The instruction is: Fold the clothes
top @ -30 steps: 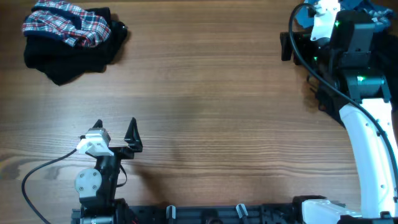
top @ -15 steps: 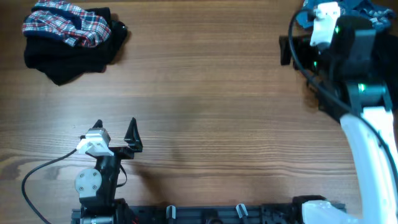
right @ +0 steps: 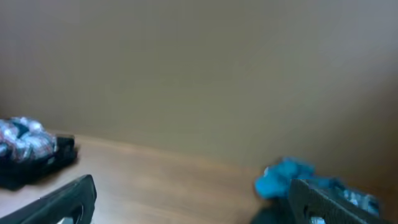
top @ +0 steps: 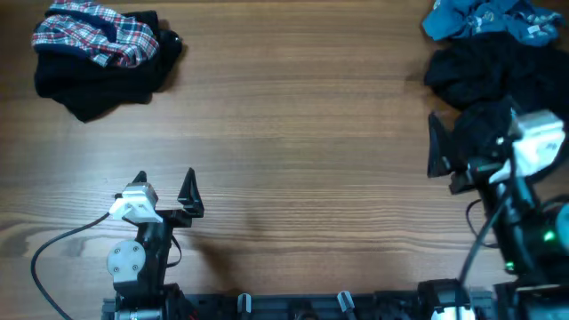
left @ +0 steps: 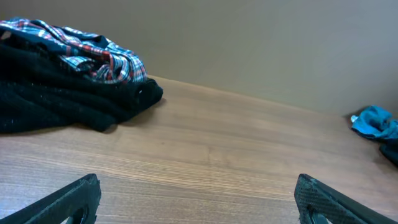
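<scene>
1. The left jaws stand wide open with nothing between them, low over the near-left counter [top: 302, 133]. In the left wrist view I see only their two tips, cut off at the bottom corners.
2. The right jaws are spread apart too and hold nothing, going by the right wrist view, though that view is blurred. From overhead one finger shows dark beside the black heap [top: 471, 76]. I cannot pick out the other finger against the black fabric.
3. The plaid cloth [top: 93, 34] lies bunched at the far-left corner, on top of a black garment [top: 98, 84]. I cannot tell whether one black piece or several lie under it.
4. At the far right the teal clothes [top: 484, 20] sit crumpled, and the top edge of the overhead view cuts them off. The black heap lies just nearer than they do. Its near part is hidden under the right arm [top: 524, 151], and its right side runs out of frame.
5. In the left wrist view only a bit of teal shows at the right edge. In the right wrist view the plaid pile is a smeared blob at the left.
</scene>
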Action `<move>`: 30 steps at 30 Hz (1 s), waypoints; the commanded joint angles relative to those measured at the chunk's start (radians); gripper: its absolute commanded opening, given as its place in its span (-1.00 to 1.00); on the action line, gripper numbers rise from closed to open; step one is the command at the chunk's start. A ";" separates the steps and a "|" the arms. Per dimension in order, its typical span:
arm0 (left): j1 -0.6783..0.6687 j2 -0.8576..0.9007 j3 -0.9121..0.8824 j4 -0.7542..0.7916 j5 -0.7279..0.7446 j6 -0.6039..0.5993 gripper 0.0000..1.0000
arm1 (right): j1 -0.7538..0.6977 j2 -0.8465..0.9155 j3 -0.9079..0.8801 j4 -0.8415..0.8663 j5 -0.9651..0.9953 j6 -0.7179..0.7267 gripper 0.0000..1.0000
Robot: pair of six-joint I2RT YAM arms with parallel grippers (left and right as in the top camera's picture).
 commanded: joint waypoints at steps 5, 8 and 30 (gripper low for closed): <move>0.008 -0.011 -0.008 0.003 0.009 0.013 0.99 | 0.002 -0.202 -0.531 0.518 -0.089 -0.005 1.00; 0.008 -0.011 -0.008 0.003 0.009 0.013 1.00 | 0.002 -0.292 -0.669 0.592 -0.095 -0.003 0.99; 0.008 -0.011 -0.008 0.003 0.009 0.013 0.99 | 0.001 -0.578 -0.954 0.469 -0.084 -0.064 0.99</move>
